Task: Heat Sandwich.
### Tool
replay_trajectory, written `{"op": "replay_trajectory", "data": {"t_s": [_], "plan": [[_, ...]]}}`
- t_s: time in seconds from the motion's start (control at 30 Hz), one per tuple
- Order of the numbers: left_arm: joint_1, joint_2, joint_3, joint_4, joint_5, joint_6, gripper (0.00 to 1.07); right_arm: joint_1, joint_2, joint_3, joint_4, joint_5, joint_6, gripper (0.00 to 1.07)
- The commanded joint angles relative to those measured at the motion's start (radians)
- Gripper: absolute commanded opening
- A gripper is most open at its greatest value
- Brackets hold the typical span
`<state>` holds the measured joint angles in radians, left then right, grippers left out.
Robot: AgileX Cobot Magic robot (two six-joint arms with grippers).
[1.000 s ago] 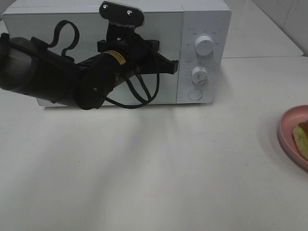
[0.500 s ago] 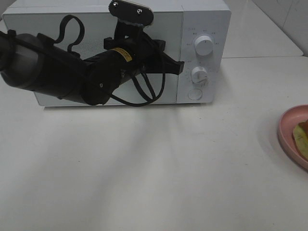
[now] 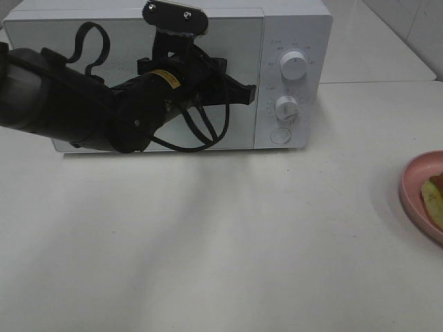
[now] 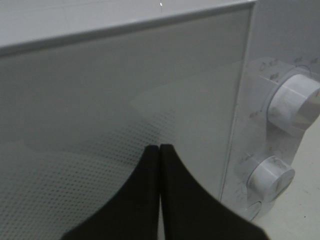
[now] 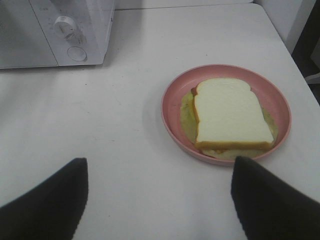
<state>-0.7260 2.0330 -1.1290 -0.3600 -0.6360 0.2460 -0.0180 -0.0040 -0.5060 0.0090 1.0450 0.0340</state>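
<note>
The sandwich [image 5: 231, 114], white bread with an orange-brown crust and pale filling, lies on a round pink plate [image 5: 172, 102]; a sliver of it [image 3: 433, 199] shows at the right edge of the high view. My right gripper [image 5: 159, 162] is open and empty, hovering short of the plate. It is out of the high view. The white microwave [image 3: 294, 28] stands at the back with its door [image 3: 41, 48] closed. My left gripper [image 3: 248, 93] is shut and empty, its tips [image 4: 159, 148] close in front of the door's right edge.
The microwave panel has two round knobs [image 3: 293, 66] [image 3: 286, 107] and a round button [image 3: 279, 135] below them. The pink plate [image 3: 414, 181] sits at the table's right edge. The left arm [image 3: 69, 111] stretches across the front of the door.
My left gripper shifted a little right along the door half a second ago and has come back left, about where it was one second ago. The door stays closed.
</note>
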Motion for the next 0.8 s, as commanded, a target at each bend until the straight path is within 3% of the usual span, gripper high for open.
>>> {"op": "replay_trajectory", "data": {"t_s": [0.03,0.43,0.47,0.5,0.53,0.57,0.6,0.63,0.67,0.7,0.73,0.8], "plan": [[0.012,-0.029,0.023,-0.037,-0.036,-0.001,0.0,-0.006,-0.026,0.001,0.002,-0.007,-0.003,0.76],[-0.023,-0.155,0.186,-0.036,0.001,-0.002,0.01,-0.006,-0.026,0.001,0.002,-0.007,-0.003,0.76],[-0.034,-0.176,0.21,-0.033,0.015,-0.005,0.12,-0.006,-0.026,0.001,0.002,-0.007,-0.003,0.76],[-0.034,-0.176,0.21,-0.033,0.015,-0.005,0.12,-0.006,-0.026,0.001,0.002,-0.007,-0.003,0.76],[-0.039,-0.187,0.223,-0.033,0.017,-0.006,0.22,-0.006,-0.026,0.001,0.002,-0.007,-0.003,0.76],[-0.048,-0.196,0.237,-0.034,0.018,-0.008,0.36,-0.006,-0.026,0.001,0.002,-0.007,-0.003,0.76],[-0.059,-0.212,0.258,-0.035,0.017,-0.019,0.64,-0.006,-0.026,0.001,0.002,-0.007,-0.003,0.76],[-0.067,-0.219,0.266,-0.039,0.018,-0.024,0.81,-0.006,-0.026,0.001,0.002,-0.007,-0.003,0.76],[-0.067,-0.219,0.266,-0.039,0.018,-0.024,0.81,-0.006,-0.026,0.001,0.002,-0.007,-0.003,0.76],[-0.073,-0.224,0.274,-0.04,0.028,-0.024,0.96,-0.006,-0.026,0.001,0.002,-0.007,-0.003,0.76],[-0.076,-0.233,0.279,-0.041,0.037,-0.026,1.02,-0.006,-0.026,0.001,0.002,-0.007,-0.003,0.76],[-0.088,-0.258,0.299,-0.04,0.088,-0.023,1.0,-0.006,-0.026,0.001,0.002,-0.007,-0.003,0.76]]}}
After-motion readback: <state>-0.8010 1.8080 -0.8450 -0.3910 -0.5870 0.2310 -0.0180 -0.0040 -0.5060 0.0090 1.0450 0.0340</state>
